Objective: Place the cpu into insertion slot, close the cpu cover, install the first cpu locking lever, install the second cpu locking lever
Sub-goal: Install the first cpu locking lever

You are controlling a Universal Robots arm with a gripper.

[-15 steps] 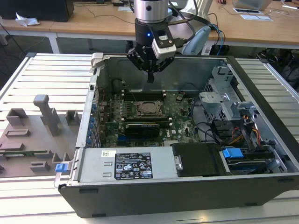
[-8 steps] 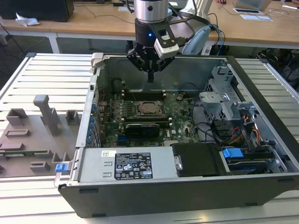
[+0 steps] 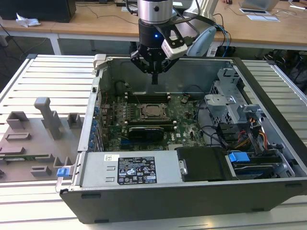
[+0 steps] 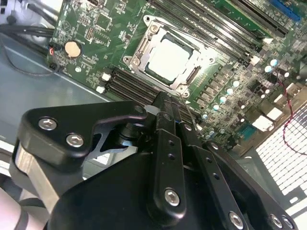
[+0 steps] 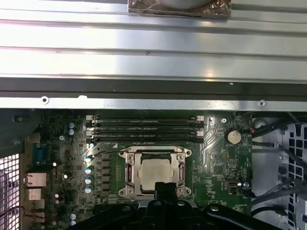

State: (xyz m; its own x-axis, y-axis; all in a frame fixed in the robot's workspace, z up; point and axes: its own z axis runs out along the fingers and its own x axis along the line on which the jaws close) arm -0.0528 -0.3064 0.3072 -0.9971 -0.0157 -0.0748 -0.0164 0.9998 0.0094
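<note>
The cpu (image 3: 152, 111) (image 4: 169, 60) (image 5: 154, 171) lies flat in the motherboard socket, its dull silver top showing. The cpu cover (image 3: 143, 113) (image 4: 139, 48) (image 5: 130, 171) rests down around it as a silvery frame. A thin wire lever (image 5: 108, 151) runs along the socket edge beside the memory slots, and its end sticks out past the corner. My gripper (image 3: 154, 79) (image 4: 165, 103) (image 5: 165, 188) hangs well above the board, over the memory slots just behind the socket. Its fingers are shut together and hold nothing.
The open computer case (image 3: 268, 91) surrounds the board. A black-and-white labelled box (image 3: 139, 168) spans the near side. A drive cage (image 3: 230, 100) and cables stand at the exterior view's right. Memory slots (image 5: 144, 129) lie behind the socket. A grey fixture plate (image 3: 33, 139) sits outside at the exterior view's left.
</note>
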